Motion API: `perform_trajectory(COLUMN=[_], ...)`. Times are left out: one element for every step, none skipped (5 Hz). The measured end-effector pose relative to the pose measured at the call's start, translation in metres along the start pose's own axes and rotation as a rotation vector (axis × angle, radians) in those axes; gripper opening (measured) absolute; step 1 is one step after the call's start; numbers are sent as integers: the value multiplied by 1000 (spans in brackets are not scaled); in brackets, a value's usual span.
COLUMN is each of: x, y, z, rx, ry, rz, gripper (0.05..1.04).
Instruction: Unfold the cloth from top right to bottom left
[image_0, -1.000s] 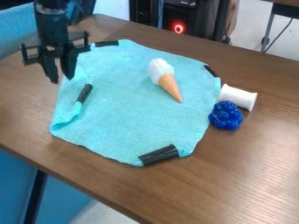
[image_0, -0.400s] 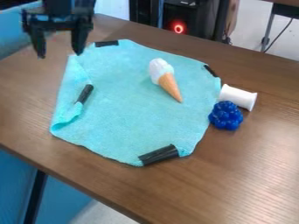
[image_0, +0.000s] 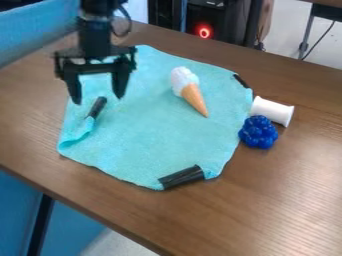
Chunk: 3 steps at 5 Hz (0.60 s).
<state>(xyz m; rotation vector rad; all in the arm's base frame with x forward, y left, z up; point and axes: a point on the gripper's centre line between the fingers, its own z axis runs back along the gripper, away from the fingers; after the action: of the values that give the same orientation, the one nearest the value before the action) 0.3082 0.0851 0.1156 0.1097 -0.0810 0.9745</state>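
Watching remotely, I have the gripper (image_0: 98, 98) over the left of the cloth (image_0: 160, 125), its fingers apart. The cloth lies on the table (image_0: 274, 200), left edge partly folded, cone (image_0: 190, 91) on top.

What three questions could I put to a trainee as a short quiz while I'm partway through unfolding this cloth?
1. True or false: the toy ice cream cone lies on the cloth.
2. Fill in the blank: the fingers of the tool are ____ (open or shut).
3. Which thing is nearest the blue toy?
A) the toy ice cream cone
B) the white spool
C) the tool

Key: 1 true; 2 open; 3 B.
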Motion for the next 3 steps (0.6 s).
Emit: perform_trajectory(x=[-8,-6,-4], y=[-5,-8,-8], z=[-7,-7,-13], rx=[-38,-58,-44], ry=[-20,-37,-35], rz=[-66,-92,-107], gripper=[1001,1001,997])
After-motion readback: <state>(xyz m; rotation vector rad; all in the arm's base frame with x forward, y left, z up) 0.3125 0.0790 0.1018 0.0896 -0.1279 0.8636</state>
